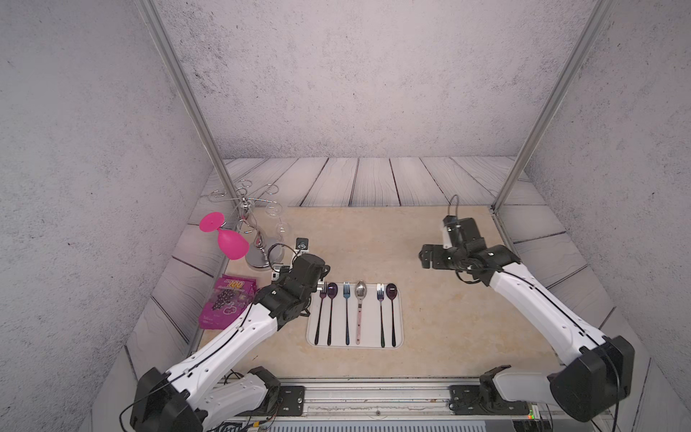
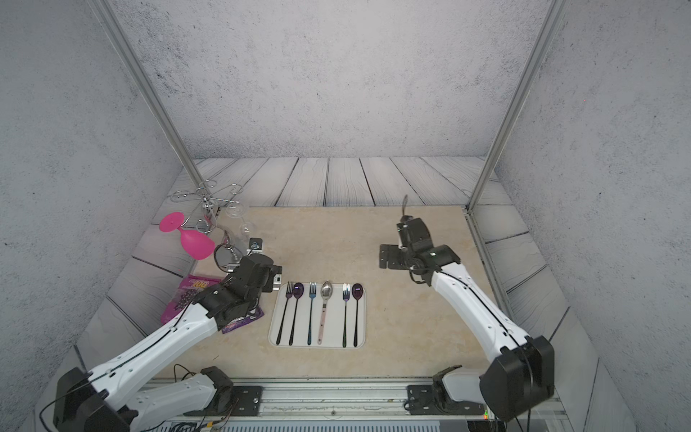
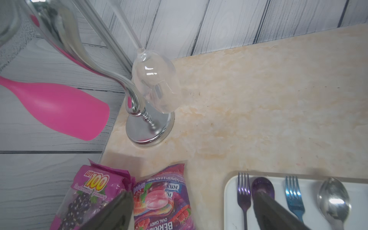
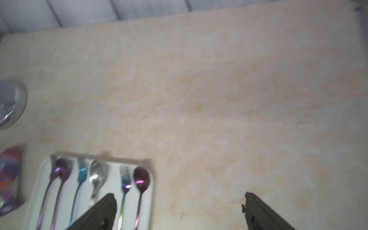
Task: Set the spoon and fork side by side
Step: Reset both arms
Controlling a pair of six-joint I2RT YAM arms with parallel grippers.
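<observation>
Spoon [image 1: 391, 292] and fork [image 1: 380, 292] lie parallel, just beside each other, at the tray's [image 1: 370, 329] right end; right gripper [image 4: 179, 199] and left gripper [image 3: 193, 196] both spread, empty; the left one is near the candy packs.

Bright, even, diffuse light fills both top views. The arms cast only faint, soft shadows on the bench [image 1: 430, 299]. The frame posts lean outward toward the edges, a wide-angle stretch. The left wrist view is sharp, with white glints on the glass [image 3: 157, 85], chrome stand [image 3: 139, 133] and silver spoon [image 3: 334, 201]. The right wrist view is smeared by motion blur, and the tray [image 4: 111, 172] edges look soft.
</observation>
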